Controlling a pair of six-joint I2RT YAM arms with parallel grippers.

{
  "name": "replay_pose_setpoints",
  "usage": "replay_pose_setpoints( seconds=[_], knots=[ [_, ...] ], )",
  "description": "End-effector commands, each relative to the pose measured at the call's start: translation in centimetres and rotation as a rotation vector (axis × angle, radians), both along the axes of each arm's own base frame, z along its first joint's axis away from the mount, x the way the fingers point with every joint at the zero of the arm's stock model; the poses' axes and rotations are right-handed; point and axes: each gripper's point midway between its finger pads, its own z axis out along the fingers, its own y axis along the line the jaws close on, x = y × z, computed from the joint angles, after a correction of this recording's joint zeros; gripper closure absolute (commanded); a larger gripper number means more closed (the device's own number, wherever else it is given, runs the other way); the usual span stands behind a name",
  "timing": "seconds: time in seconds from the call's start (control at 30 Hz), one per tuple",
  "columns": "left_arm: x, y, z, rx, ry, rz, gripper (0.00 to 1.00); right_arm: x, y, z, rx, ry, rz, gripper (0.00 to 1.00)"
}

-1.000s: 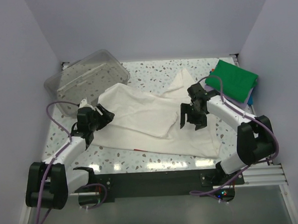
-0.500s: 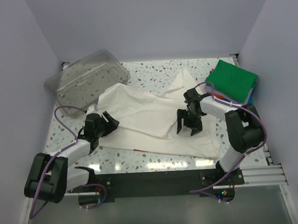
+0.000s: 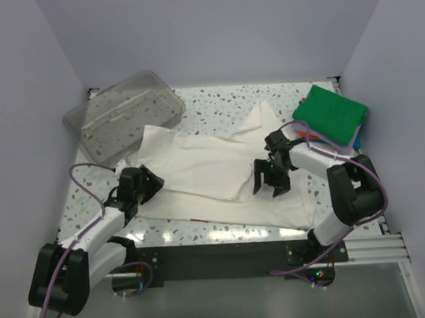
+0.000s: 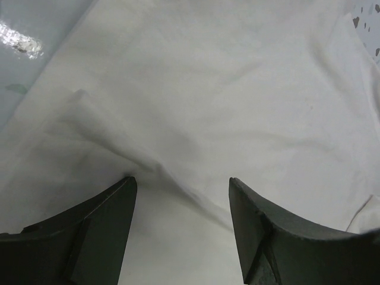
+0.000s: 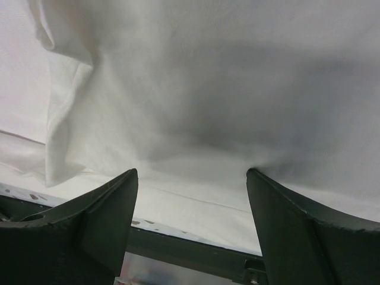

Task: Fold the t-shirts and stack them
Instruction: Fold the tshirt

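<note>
The cream-white t-shirt (image 3: pixel 213 173) lies spread and partly folded over itself across the middle of the table. It fills the left wrist view (image 4: pixel 196 95) and the right wrist view (image 5: pixel 208 77). My left gripper (image 3: pixel 148 182) is open, its tips pressing down on the shirt's left edge. My right gripper (image 3: pixel 271 183) is open, its tips down on the shirt's right part. A stack of folded shirts with the green one (image 3: pixel 329 114) on top sits at the far right; orange and blue edges show under it.
A clear plastic tub (image 3: pixel 122 115) stands at the back left. The speckled table (image 3: pixel 217 105) shows behind the shirt. A black rail (image 3: pixel 217 253) runs along the near edge, also seen in the right wrist view (image 5: pixel 196 252). Walls close in on both sides.
Both grippers have come down toward the near edge onto the shirt. The shirt's upper layer has shifted and flattened; its left corner now lies further left.
</note>
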Motion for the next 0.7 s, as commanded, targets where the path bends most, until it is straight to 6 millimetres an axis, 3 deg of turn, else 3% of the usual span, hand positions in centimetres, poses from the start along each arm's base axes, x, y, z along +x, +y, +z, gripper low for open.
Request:
replay_pose_setpoints(
  seconds=[0.0, 0.2, 0.37, 0.53, 0.57, 0.67],
  knots=[
    [-5.3, 2.8, -4.1, 0.107, 0.234, 0.077, 0.3, -4.6, -3.0, -2.8, -0.125, 0.157, 0.029, 0.21],
    [-5.8, 3.5, -2.5, 0.112, 0.214, 0.142, 0.3, -5.3, -3.1, -2.5, -0.122, 0.167, 0.027, 0.21],
    [-4.9, 3.1, -0.8, 0.118, 0.181, 0.105, 0.3, -3.6, -1.9, -1.0, -0.07, 0.118, 0.042, 0.21],
    [-1.4, 1.2, 3.3, 0.088, 0.047, 0.039, 0.3, -1.5, -1.0, 2.3, -0.04, 0.063, 0.069, 0.21],
    [-0.5, 0.9, 4.5, 0.099, 0.011, 0.019, 0.3, -0.2, -0.6, 3.6, -0.027, 0.015, 0.075, 0.21],
    [1.4, 0.4, 5.7, 0.109, -0.044, 0.0, 0.3, 1.5, 0.0, 4.9, -0.006, -0.048, 0.083, 0.2]
  ],
)
